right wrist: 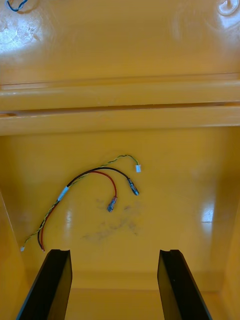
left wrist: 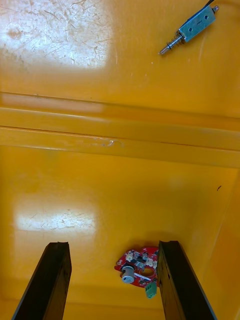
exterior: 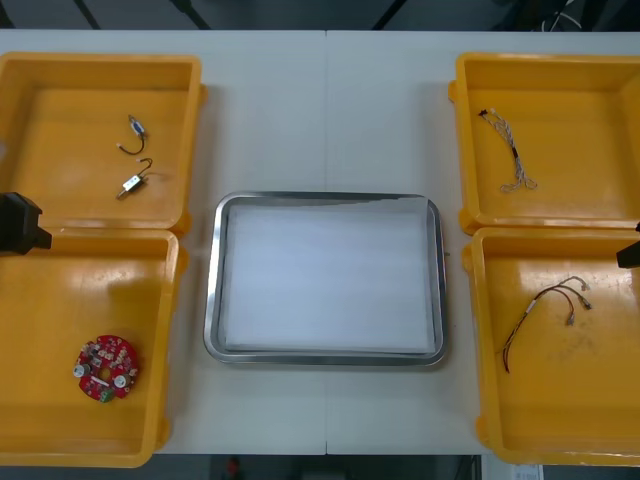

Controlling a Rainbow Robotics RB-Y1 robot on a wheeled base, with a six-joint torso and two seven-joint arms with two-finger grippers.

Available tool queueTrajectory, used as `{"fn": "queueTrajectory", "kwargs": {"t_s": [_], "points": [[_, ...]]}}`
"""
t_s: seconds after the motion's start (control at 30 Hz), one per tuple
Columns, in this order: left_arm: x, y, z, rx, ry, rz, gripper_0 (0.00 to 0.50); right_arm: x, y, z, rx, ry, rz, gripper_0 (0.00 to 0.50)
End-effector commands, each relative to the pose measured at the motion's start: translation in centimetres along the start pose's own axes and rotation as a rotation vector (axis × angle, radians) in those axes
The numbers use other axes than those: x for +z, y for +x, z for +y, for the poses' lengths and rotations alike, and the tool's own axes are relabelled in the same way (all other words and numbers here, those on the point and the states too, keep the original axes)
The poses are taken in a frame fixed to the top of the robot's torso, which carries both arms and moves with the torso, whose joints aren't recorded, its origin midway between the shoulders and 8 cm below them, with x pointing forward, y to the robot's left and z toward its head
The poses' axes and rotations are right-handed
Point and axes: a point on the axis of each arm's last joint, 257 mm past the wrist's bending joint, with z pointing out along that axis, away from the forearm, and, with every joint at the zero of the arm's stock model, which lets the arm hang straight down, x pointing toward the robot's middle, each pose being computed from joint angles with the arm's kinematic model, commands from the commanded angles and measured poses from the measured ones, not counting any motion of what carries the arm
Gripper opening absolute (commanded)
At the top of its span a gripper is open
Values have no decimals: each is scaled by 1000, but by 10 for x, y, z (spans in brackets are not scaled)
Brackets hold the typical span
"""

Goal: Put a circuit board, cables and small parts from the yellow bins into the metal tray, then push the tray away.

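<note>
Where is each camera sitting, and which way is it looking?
Front view: above the arms, looking steeply down at the metal tray and yellow bins; bits of the left arm and right arm show.
Left wrist view: on the left wrist, facing the circuit board in a bin; the open left hand shows.
Right wrist view: on the right wrist, facing the red and yellow cable in a bin; the open right hand shows.
Shared: front and left wrist views both show the circuit board.

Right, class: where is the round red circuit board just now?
In the front view the round red circuit board lies in the near yellow bin on the robot's left, left of the metal tray.
</note>
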Motion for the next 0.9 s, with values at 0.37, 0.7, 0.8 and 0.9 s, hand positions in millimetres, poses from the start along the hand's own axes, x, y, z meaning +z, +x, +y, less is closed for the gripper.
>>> {"fn": "queueTrajectory", "kwargs": {"t_s": [0.37,0.7,0.8,0.9], "points": [[-13,-11,11,71,-31,-29,500,-4,2,1,-30,16,-4,500],[-13,-11,11,71,-31,-29,500,-4,2,1,-30,16,-4,500],[-13,-11,11,71,-31,-29,500,-4,2,1,-30,16,-4,500],[-13,-11,11,71,-31,-29,500,-4,2,1,-30,16,-4,500]]}}
